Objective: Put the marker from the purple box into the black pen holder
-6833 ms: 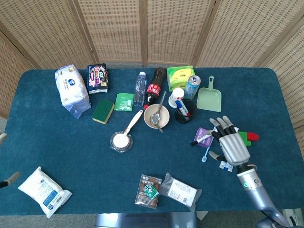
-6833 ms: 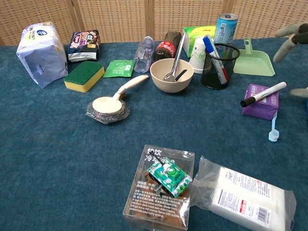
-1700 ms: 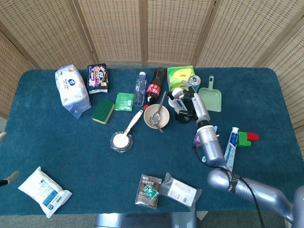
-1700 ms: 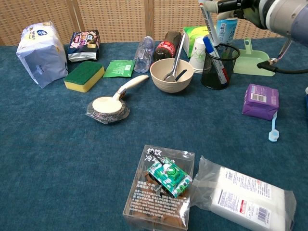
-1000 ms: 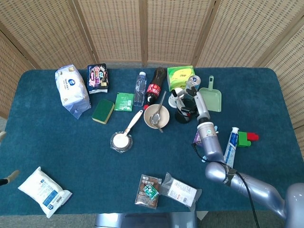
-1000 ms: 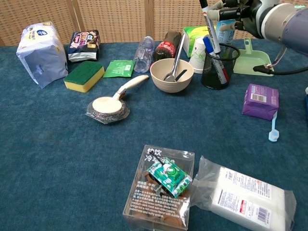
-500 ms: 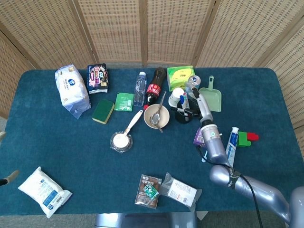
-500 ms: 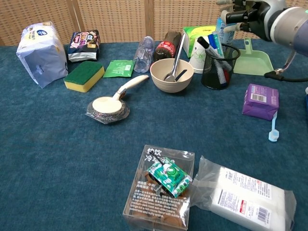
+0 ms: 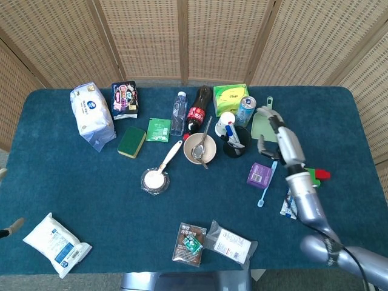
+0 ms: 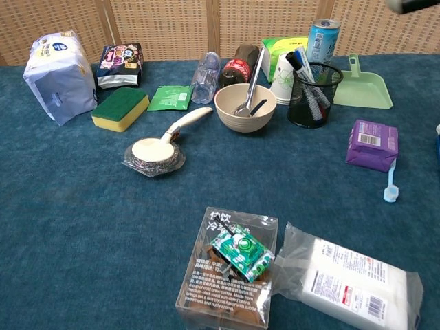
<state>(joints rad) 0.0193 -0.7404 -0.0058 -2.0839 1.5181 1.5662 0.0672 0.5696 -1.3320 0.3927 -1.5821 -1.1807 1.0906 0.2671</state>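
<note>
The black-capped marker (image 10: 293,62) stands tilted in the black mesh pen holder (image 10: 314,103), beside a blue pen and a red one. The head view shows the holder (image 9: 234,148) right of the bowl. No marker lies on the purple box (image 10: 372,144) (image 9: 259,174), which sits right of the holder. My right hand (image 9: 274,131) hovers over the green dustpan, to the right of the holder, holding nothing, fingers apart. Only a sliver of the right hand (image 10: 414,5) shows in the chest view. Two spread fingertips of my left hand (image 9: 13,228) peek in at the left edge.
A bowl with a spoon (image 10: 245,106), a paper cup (image 10: 282,78), a can (image 10: 322,40) and the green dustpan (image 10: 362,88) crowd the holder. A toothbrush (image 10: 390,184) lies by the purple box. Packets (image 10: 234,265) lie at the table's front.
My right hand has let go of the marker, which now rests in the holder. The hand has pulled back to the right, over the dustpan, and nearly out of the chest view.
</note>
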